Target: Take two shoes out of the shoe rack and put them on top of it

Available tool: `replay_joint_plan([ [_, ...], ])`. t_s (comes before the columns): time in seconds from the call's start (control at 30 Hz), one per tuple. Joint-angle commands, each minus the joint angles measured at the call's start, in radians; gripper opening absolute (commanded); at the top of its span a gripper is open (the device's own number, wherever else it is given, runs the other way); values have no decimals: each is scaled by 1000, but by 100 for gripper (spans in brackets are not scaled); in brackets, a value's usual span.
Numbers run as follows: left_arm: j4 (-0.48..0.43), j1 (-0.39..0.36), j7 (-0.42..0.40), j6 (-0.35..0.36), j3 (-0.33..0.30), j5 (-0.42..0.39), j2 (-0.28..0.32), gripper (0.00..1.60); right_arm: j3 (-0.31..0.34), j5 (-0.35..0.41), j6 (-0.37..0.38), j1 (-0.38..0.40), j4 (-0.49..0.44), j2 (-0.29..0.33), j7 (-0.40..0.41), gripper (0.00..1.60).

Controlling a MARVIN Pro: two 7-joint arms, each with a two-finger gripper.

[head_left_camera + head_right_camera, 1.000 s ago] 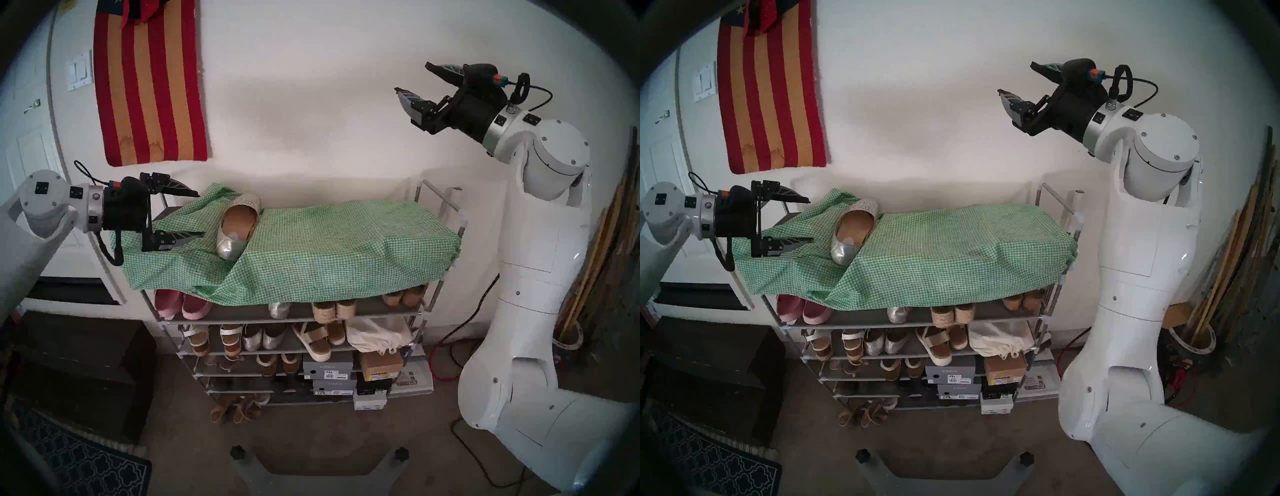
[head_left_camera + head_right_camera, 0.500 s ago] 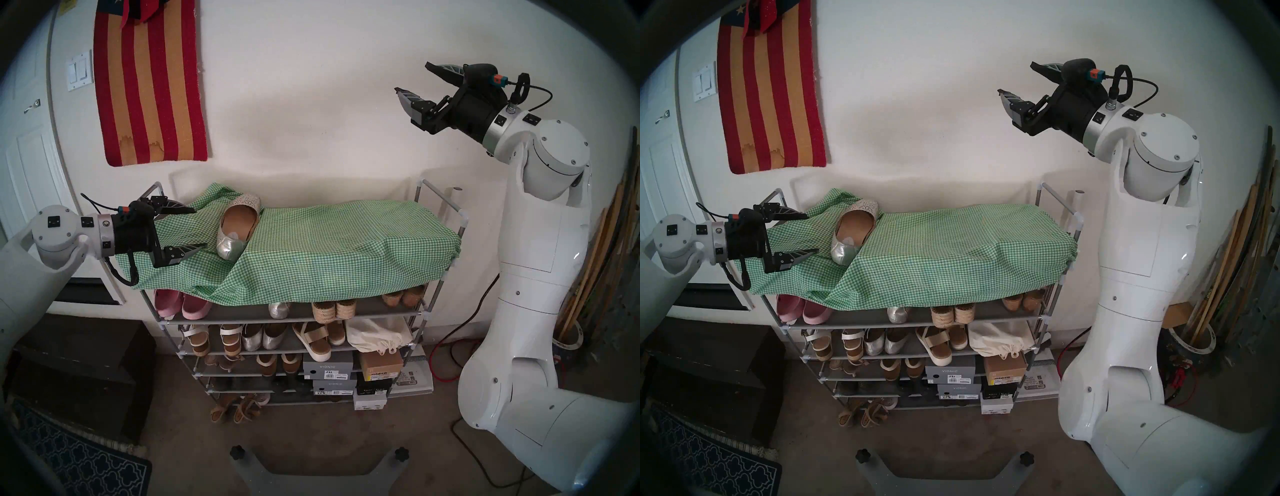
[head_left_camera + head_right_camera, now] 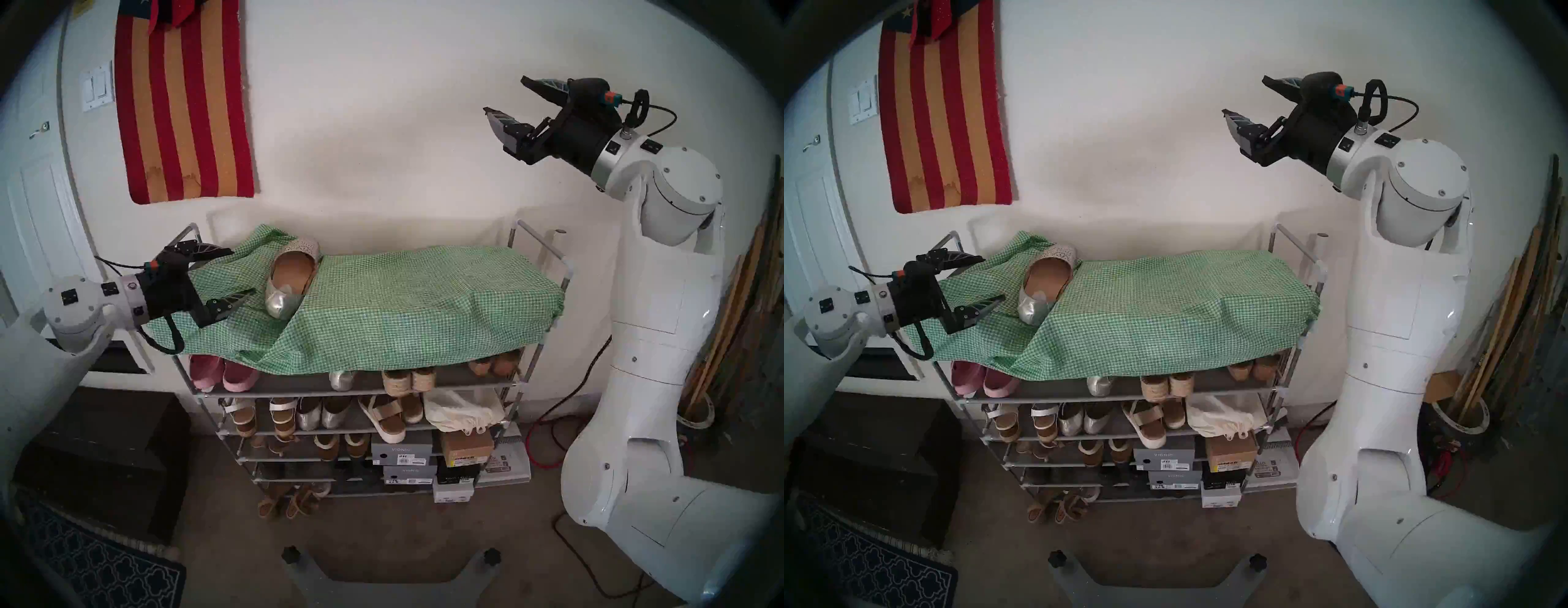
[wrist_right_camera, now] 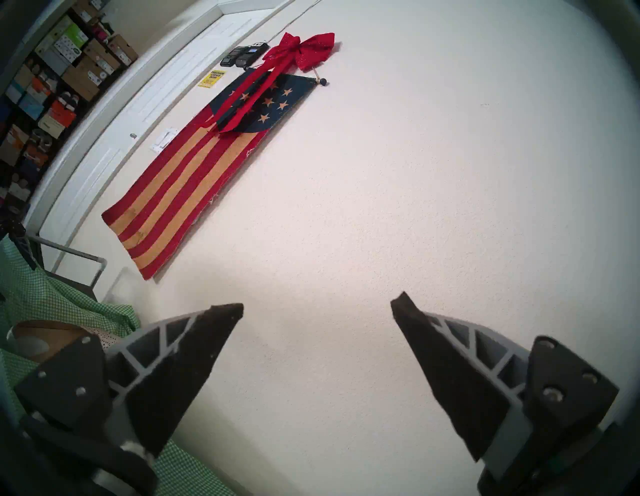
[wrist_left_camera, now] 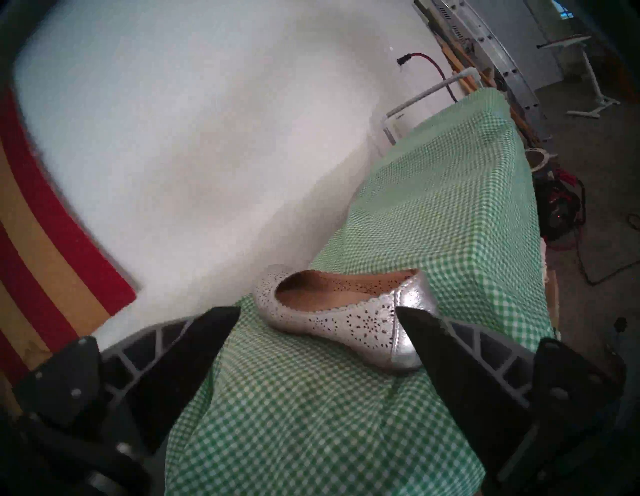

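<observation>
One perforated silver flat point(image 3: 290, 278) with a tan insole lies on the green checked cloth point(image 3: 424, 305) that covers the top of the shoe rack point(image 3: 189, 231). It also shows in the left wrist view point(image 5: 339, 311). A lone silver shoe toe point(image 3: 341, 379) pokes out under the cloth on the first shelf; I cannot tell if it is perforated. My left gripper point(image 3: 242, 271) is open and empty just left of the flat, its near fingertip close to the heel. My right gripper point(image 3: 503, 94) is open and empty, high near the wall above the rack's right end.
Pink slip-ons point(image 3: 222, 373) sit at the first shelf's left end. Plain silver flats point(image 3: 320, 414), sandals and shoe boxes point(image 3: 403, 454) fill the lower shelves. A striped flag point(image 3: 182, 106) hangs on the wall. A dark chest point(image 3: 106, 458) stands left of the rack.
My left arm has dropped and its wrist has tilted upward, with the open gripper staying beside the flat. The flat and the right arm have not moved.
</observation>
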Motion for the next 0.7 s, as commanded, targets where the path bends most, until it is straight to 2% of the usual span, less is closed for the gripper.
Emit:
replay_joint_plan([
  [0.0,-36,94,82,-26,-58,3,-44,160,-8,19,-5,75,10,-8,2,160],
  [0.1,-51,123,119,-36,-81,7,-61,160,-40,38,2,103,15,-28,15,160],
  [0.27,-76,169,170,-51,-118,15,-88,160,-82,65,11,109,24,-56,42,160],
  [0.67,-172,320,325,-90,-246,79,-193,160,-184,179,88,64,17,-119,178,160],
])
